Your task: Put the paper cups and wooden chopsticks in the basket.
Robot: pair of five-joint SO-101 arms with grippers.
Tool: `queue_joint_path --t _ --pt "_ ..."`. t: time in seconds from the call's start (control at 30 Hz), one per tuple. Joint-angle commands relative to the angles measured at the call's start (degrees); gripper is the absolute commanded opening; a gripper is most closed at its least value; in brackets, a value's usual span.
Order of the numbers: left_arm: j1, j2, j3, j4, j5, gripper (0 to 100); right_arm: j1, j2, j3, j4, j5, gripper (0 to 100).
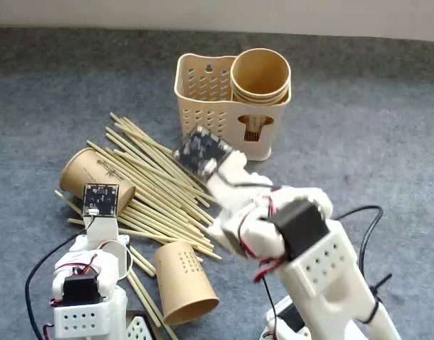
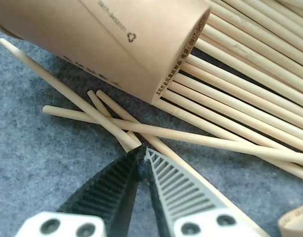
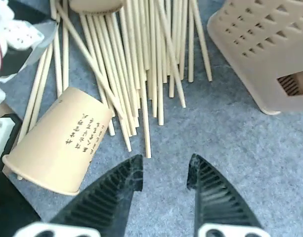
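A beige slotted basket [image 1: 202, 92] stands at the back with stacked paper cups [image 1: 260, 74] in it. Loose wooden chopsticks [image 1: 153, 180] lie fanned across the grey mat. One paper cup [image 1: 82, 173] lies on its side at their left end, another cup [image 1: 183, 280] at the front. My left gripper [image 2: 142, 151] is shut, its tips touching the ends of a few stray chopsticks [image 2: 111, 126] beside the left cup [image 2: 116, 34]. My right gripper [image 3: 164, 165] hangs open over bare mat, just short of the chopstick ends [image 3: 141, 74], with the front cup [image 3: 62, 143] beside it and the basket [image 3: 265, 49] farther off.
Grey felt mat [image 1: 372, 142] covers the table, with free room to the right of the basket. The right arm's body [image 1: 309, 248] reaches over the front right. The left arm's base [image 1: 86, 297] stands at the front left, close to the front cup.
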Motion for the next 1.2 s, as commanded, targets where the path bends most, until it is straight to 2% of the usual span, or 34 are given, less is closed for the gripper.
queue_joint_path --t 0.0,0.33,0.67,0.9,1.17 --pt "0.0 -0.4 1.1 0.4 0.4 1 -5.8 -8.3 7.1 -2.8 -0.4 15.9" --pt "0.0 -0.4 1.1 0.4 0.4 1 -23.6 -21.4 21.2 -2.9 -0.4 15.9" --pt "0.0 -0.4 1.1 0.4 0.4 1 -35.1 -22.0 26.2 -5.0 -0.4 15.9" --pt "0.0 -0.4 1.1 0.4 0.4 1 -36.3 -22.0 34.1 -14.3 -0.4 15.9" --pt "0.0 -0.4 1.1 0.4 0.4 1 -36.1 -22.0 38.5 -18.8 0.0 15.9"
